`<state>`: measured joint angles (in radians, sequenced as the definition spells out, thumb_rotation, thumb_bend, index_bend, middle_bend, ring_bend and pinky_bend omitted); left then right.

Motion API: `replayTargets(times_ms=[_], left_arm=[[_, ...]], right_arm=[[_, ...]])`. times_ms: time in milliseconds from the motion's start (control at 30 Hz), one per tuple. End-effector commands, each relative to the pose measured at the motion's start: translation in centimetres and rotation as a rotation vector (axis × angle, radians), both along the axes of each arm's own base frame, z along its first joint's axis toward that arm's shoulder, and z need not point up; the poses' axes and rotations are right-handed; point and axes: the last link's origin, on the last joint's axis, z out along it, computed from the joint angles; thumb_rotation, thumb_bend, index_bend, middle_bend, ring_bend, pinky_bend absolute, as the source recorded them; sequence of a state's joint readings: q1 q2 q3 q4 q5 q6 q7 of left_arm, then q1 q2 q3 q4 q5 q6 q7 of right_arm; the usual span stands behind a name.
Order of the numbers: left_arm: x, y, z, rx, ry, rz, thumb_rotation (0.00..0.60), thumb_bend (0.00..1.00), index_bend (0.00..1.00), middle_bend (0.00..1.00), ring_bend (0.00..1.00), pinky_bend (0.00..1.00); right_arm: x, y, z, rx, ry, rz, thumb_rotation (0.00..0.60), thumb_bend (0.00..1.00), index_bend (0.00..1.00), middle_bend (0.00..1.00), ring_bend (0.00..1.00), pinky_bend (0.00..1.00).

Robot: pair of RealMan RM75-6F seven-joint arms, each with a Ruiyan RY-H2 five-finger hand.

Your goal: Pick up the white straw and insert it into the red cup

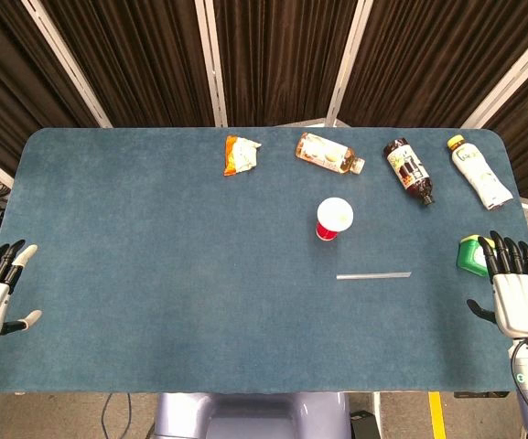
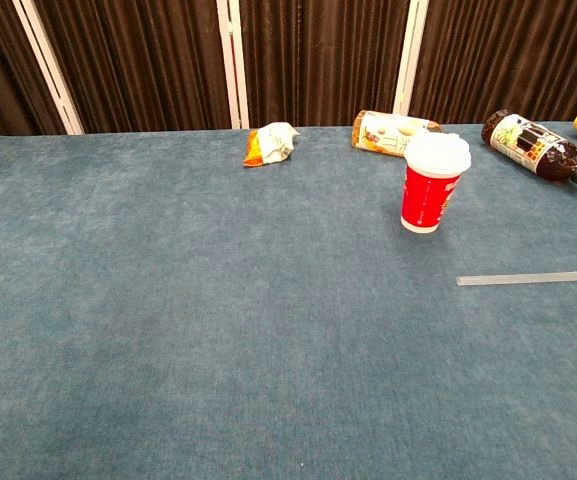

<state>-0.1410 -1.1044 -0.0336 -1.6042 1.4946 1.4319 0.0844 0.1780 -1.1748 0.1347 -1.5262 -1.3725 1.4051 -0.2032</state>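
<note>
Blue table (image 1: 154, 274) w/ dark curtain (image 1: 273, 55) behind, white poles (image 1: 210, 64).

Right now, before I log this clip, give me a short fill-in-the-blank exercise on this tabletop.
1. The white straw lies ____ on the table.
2. The red cup wears a ____ lid.
3. The right hand holds ____.
4. The straw lies nearer the robot's ____ hand.

Missing words: flat; white; nothing; right

A table (image 1: 154, 274) covered in blue-grey cloth carries everything. Along its far edge a crumpled snack packet (image 1: 241, 155) and three bottles are laid on their sides. A red cup (image 1: 333, 219) is stood upright nearer the middle, and a white straw (image 1: 373, 274) is laid flat just before it.
</note>
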Motion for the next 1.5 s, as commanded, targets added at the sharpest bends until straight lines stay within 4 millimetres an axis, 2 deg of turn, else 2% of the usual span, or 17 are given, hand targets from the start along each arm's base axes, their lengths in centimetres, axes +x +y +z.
replayTargets(times_ms=[33,633,733,867,1000,1233,1500], left_arm=[[0.0,0.0,0.0,0.0,-0.001,0.0,0.6,0.06,0.03,0.0,0.0,0.0],[0.0,0.0,0.0,0.003,-0.005,0.01,0.6,0.06,0.03,0.0,0.0,0.0],[0.0,0.0,0.0,0.004,-0.003,0.009,0.6,0.06,0.03,0.0,0.0,0.0],[0.1,0.0,0.0,0.005,0.001,0.004,0.6,0.06,0.03,0.0,0.0,0.0],[0.0,0.0,0.0,0.003,0.0,0.002,0.6,0.06,0.03,0.0,0.0,0.0],[0.0,0.1,0.0,0.0,-0.001,0.005,0.6,0.06,0.03,0.0,0.0,0.0],[0.0,0.1,0.0,-0.003,-0.003,0.004,0.6,0.06,0.03,0.0,0.0,0.0]], right_arm=[[0.0,0.0,0.0,0.0,-0.001,-0.001,0.6,0.12,0.0,0.0,0.0,0.0],[0.5,-0.2,0.0,-0.009,-0.045,-0.014,0.6,0.13,0.01,0.0,0.0,0.0],[1.2,-0.2,0.0,-0.016,-0.067,0.016,0.6,0.13,0.08,0.0,0.0,0.0],[2.4,-0.9,-0.5,-0.005,-0.072,0.039,0.6,0.14,0.24,0.0,0.0,0.0],[4.3,-2.3,-1.9,0.027,-0.052,0.057,0.6,0.17,0.33,0.02,0.0,0.0],[8.4,-4.9,-6.7,0.108,-0.044,0.069,0.6,0.25,0.42,0.07,0.0,0.0],[10.0,-7.2,-11.7,0.141,-0.086,0.018,0.6,0.3,0.47,0.1,0.0,0.0]])
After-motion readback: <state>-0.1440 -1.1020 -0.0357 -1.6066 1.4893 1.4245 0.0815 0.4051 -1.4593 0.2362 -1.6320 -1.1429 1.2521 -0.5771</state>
